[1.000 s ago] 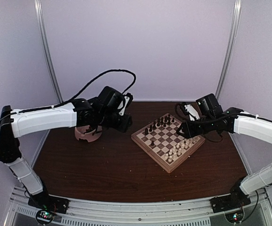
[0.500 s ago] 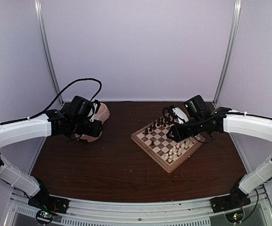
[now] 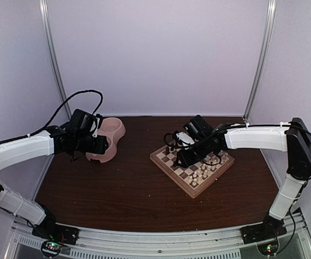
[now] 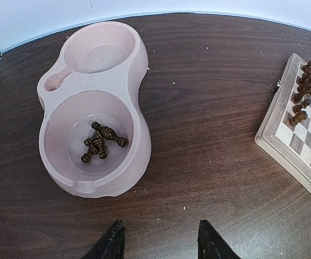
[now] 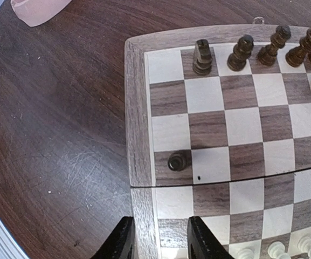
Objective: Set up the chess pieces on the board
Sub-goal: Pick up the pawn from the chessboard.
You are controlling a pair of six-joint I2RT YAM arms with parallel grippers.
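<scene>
The board (image 3: 168, 164) (image 5: 139, 124) lies right of centre on the table, turned at an angle. Dark chess pieces (image 5: 241, 52) stand along its far row, and one lone dark pawn (image 5: 177, 161) stands on a dark square near the board's left edge. Several more dark pieces (image 4: 100, 142) lie loose in the pink double bowl (image 4: 133, 70) (image 3: 116, 128). My right gripper (image 5: 159, 240) (image 3: 182, 158) hangs open and empty over the board's left edge, just short of the lone pawn. My left gripper (image 4: 159, 240) (image 3: 97, 145) is open and empty over bare table beside the bowl.
Pale cream chessmen (image 3: 202, 172) (image 5: 276, 249) stand along the board's near rows. The bowl's second, smaller basin (image 4: 97, 50) holds nothing. Dark wooden table (image 3: 117, 186) stretches between bowl and board; grey walls close in the back and sides.
The left arm has swung left and back, from near the table's middle to beside the bowl. The right gripper has moved left across the board to its left edge.
</scene>
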